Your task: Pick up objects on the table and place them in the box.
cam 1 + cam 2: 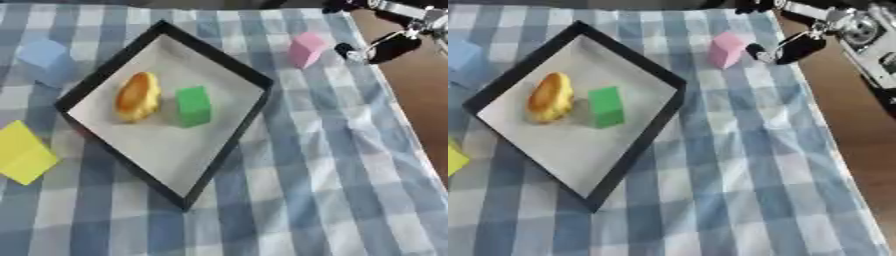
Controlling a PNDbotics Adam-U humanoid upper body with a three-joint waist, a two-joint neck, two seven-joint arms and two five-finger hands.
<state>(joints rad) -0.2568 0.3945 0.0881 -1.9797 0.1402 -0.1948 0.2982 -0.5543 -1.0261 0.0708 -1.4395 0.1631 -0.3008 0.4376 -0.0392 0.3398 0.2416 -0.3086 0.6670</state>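
Pink block [306, 49] sits just beside right hand's [794, 49] fingers.

**Camera set-up: stereo head pair**

Two views, left eye and right eye, both high above the table, looking steeply down and near. Shared field: checked cloth [315, 165], black-rimmed box [229, 64], pink block [726, 49]. Right eye view sits shifted rightward, showing more bare table edge [859, 145] and less of the left side.

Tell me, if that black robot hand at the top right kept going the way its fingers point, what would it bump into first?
Most likely the pink block: the right hand points leftward at it, just short of touching. Height above the cloth is hard to judge.
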